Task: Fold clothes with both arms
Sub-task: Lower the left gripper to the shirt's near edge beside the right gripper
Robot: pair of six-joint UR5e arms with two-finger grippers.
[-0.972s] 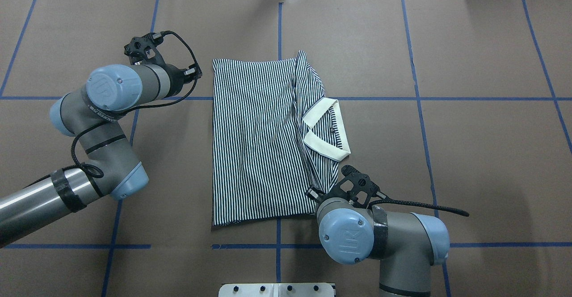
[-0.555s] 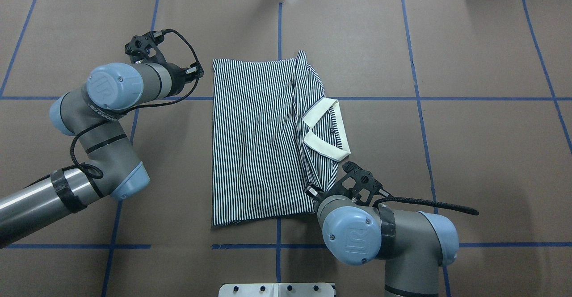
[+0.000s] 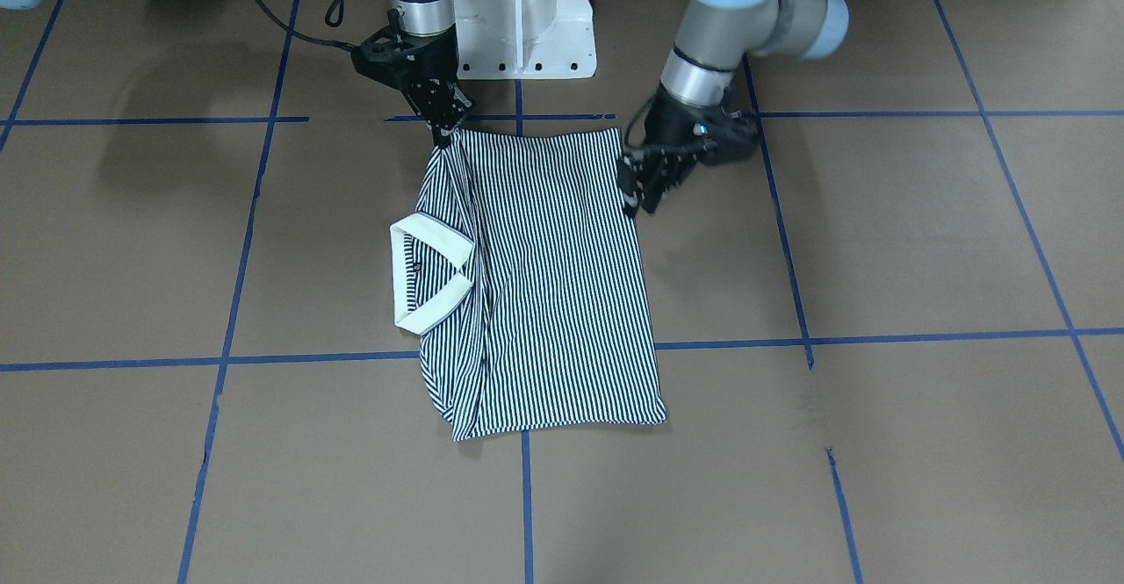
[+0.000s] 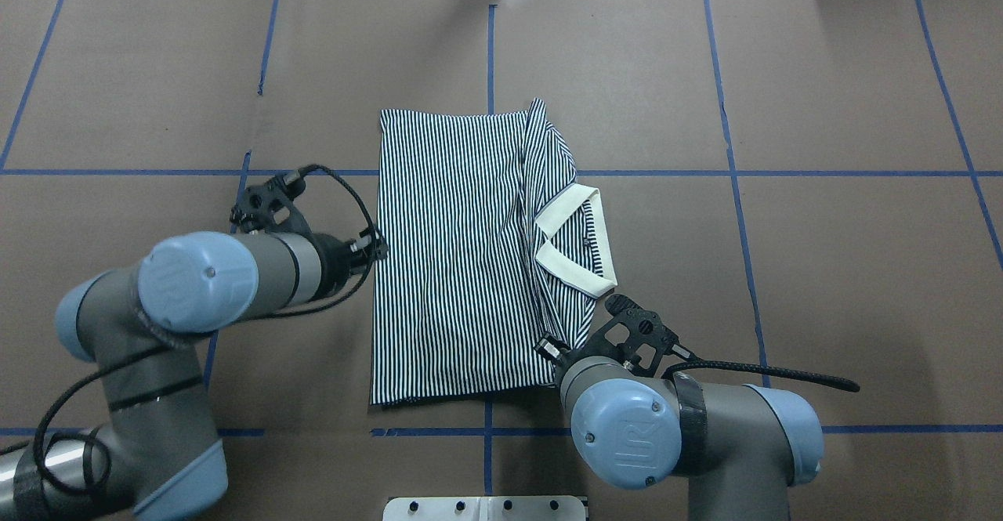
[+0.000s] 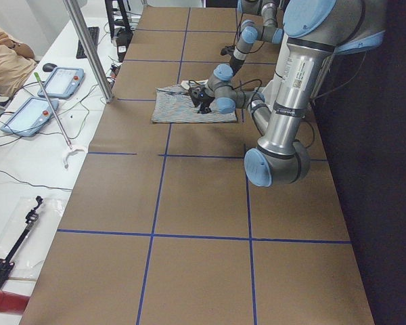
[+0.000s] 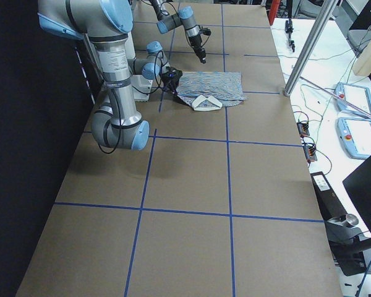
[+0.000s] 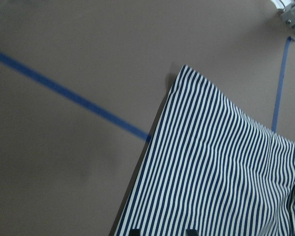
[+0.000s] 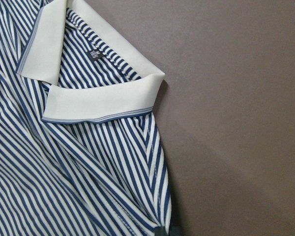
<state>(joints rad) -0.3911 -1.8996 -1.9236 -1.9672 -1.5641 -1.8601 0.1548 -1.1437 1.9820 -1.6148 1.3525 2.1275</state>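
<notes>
Polo shirt (image 4: pixel 454 255), navy-and-white stripes: 1.
Collar (image 4: pixel 574 273), cream-white: 1.
Label (image 8: pixel 94 53), small and dark, inside the neck: 1.
Robot arms, silver-grey with light-blue caps: 2, namely left arm (image 4: pixel 196 286) and right arm (image 4: pixel 682 427).
Grippers, black, two-finger: 2, namely left gripper (image 3: pixel 639 202) and right gripper (image 3: pixel 442 134).
Pedestal base (image 3: pixel 527 13), white: 1.
Table (image 4: pixel 823 270), brown-covered with blue tape lines: 1.
Tablets with blue frames, on the white bench alongside: 2 (image 5: pixel 68 81) (image 5: pixel 28 115).
Metal post (image 5: pixel 88 47), upright: 1.
Person (image 5: pixel 3 57), partly in view: 1.
</notes>
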